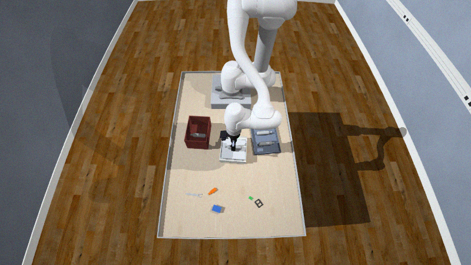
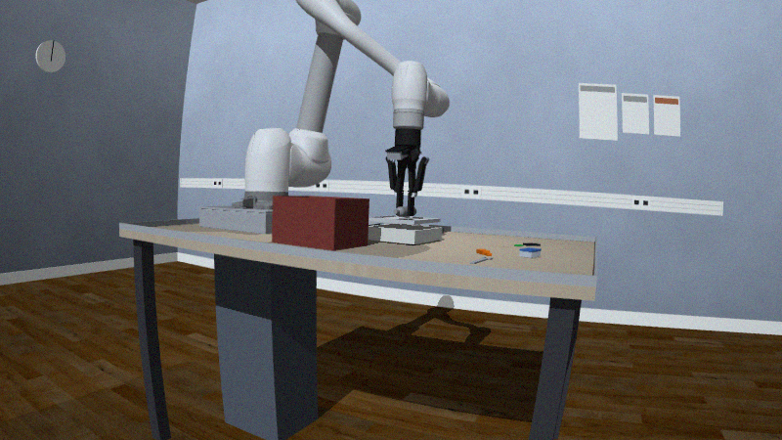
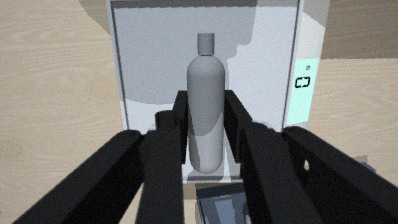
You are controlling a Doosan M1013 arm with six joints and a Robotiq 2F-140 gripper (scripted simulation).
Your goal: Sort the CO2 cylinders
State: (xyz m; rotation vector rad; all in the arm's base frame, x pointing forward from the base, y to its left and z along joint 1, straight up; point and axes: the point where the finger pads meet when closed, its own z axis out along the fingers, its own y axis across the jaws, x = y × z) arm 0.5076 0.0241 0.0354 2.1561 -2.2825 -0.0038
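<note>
A grey CO2 cylinder (image 3: pixel 205 107) is held just above the white scale in the middle of the table. My gripper (image 3: pixel 205 105) is shut on its body, one finger on each side; it shows over the scale in the overhead view (image 1: pixel 233 145) and in the side view (image 2: pixel 406 203). The scale's display (image 3: pixel 302 82) shows a blurred figure I cannot read. The dark red scrap bin (image 1: pixel 198 131) stands left of the scale with one cylinder (image 1: pixel 196 135) inside. The grey tray (image 1: pixel 265 140) stands right of the scale with two cylinders (image 1: pixel 263 132) (image 1: pixel 265 143) lying flat.
The arm's grey base plate (image 1: pixel 230 93) is behind the scale. Small loose items lie near the front: a wrench (image 1: pixel 194 194), an orange piece (image 1: pixel 212 191), a blue block (image 1: pixel 216 208), a green piece (image 1: pixel 251 197) and a black frame (image 1: pixel 258 203).
</note>
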